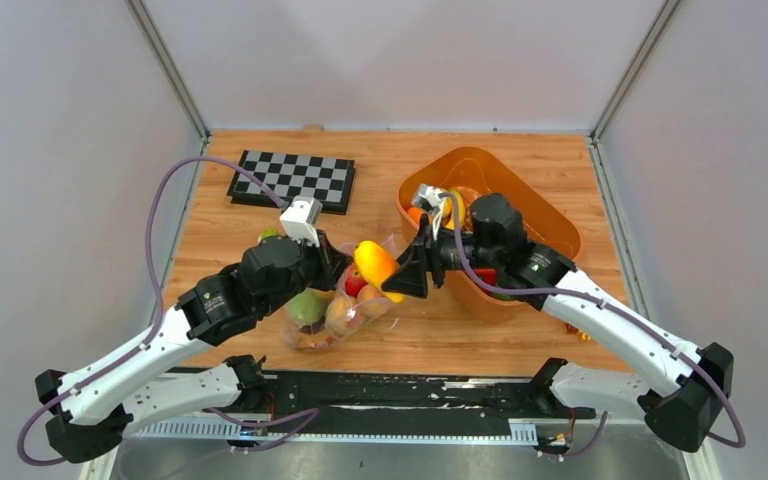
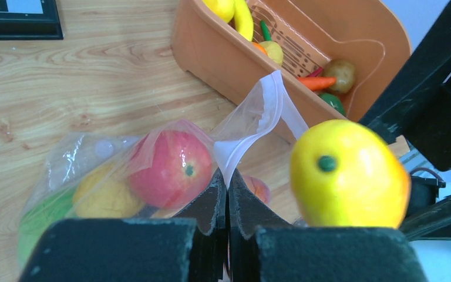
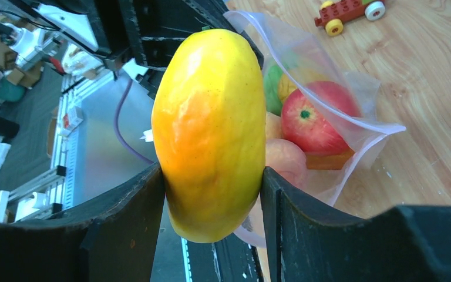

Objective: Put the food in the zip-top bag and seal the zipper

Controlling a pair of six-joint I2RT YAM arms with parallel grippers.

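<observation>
Mango [image 3: 211, 117] clamped in right gripper [image 3: 211, 171] hovers at bag [image 2: 258, 111] mouth near desk's [image 1: 380, 160] front edge; left gripper [image 2: 228, 183] pinches the lip; film could slip, collapsing the mouth.

Clear bag [image 1: 332, 318], open-mouthed by table's [image 1: 440, 332] near edge, holds apple [image 2: 173, 169], peach [image 3: 285, 161], green fruit [image 1: 307, 305]; yellow fruit [image 3: 211, 129] at its mouth.

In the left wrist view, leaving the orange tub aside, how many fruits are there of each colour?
Red: 1 (apple, in the zip-top bag)
Yellow: 2 (bagged yellow fruit; mango in the right claw)
Green: 1 (green fruit)
Pink: 1 (peach, partly hidden)
Total: 5
</observation>
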